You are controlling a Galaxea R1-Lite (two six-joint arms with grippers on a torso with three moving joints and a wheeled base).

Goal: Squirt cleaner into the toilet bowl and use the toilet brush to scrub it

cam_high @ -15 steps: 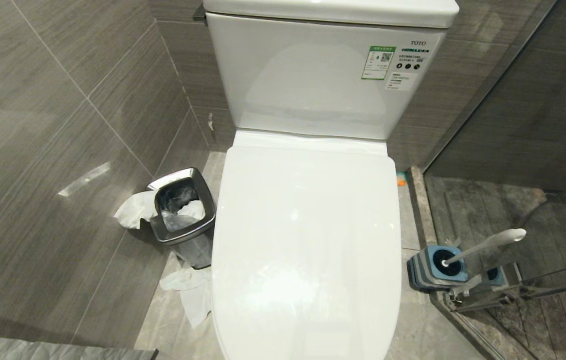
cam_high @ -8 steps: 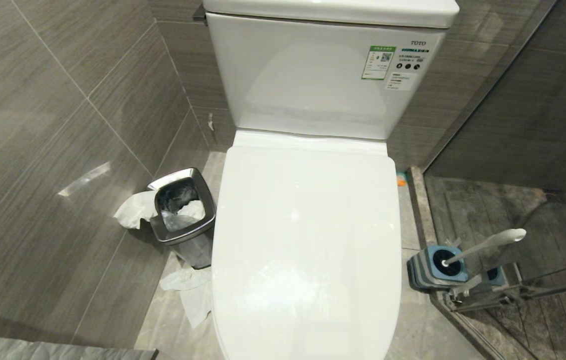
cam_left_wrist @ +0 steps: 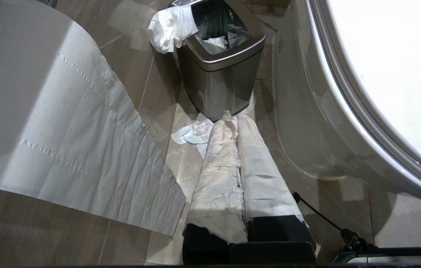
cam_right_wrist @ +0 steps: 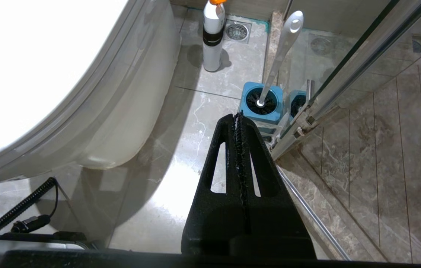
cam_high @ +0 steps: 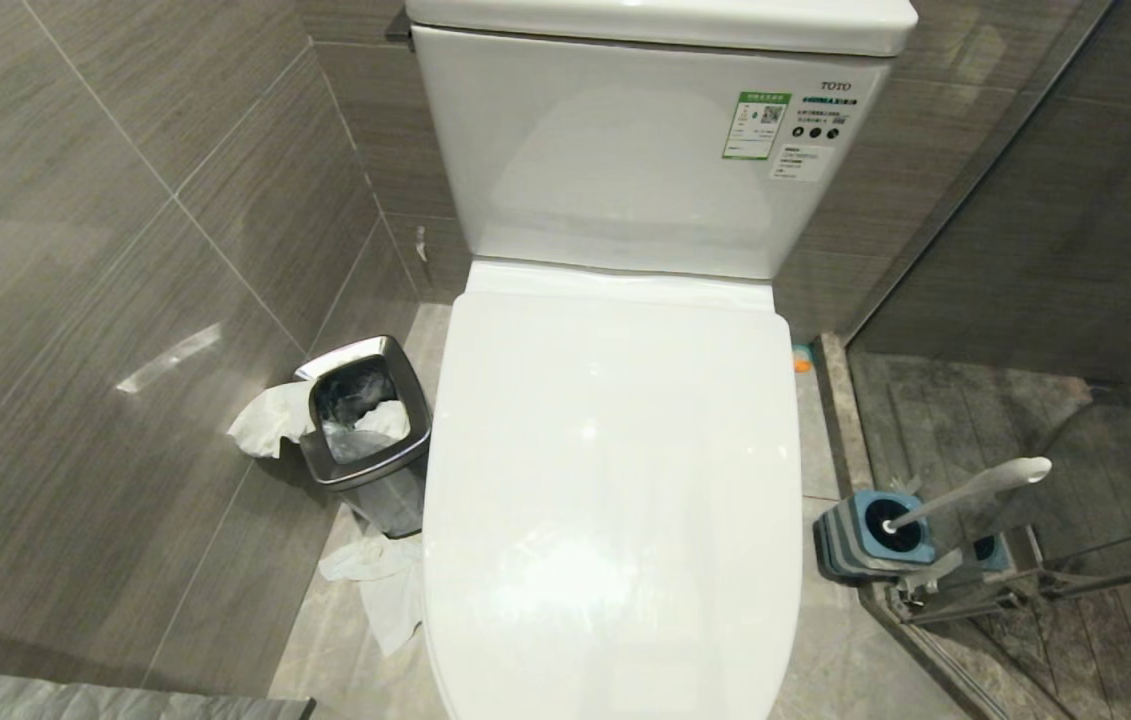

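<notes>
Two tools, left (cam_left_wrist: 232,123) and right (cam_right_wrist: 238,119), pressed together; one toilet brush (cam_high: 965,492); one bin (cam_high: 365,415).

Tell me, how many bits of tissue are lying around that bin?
2. One tissue hangs over the rim of the bin, on the side toward the wall. Another lies on the floor in front of it. More paper sits inside the bin.
</notes>
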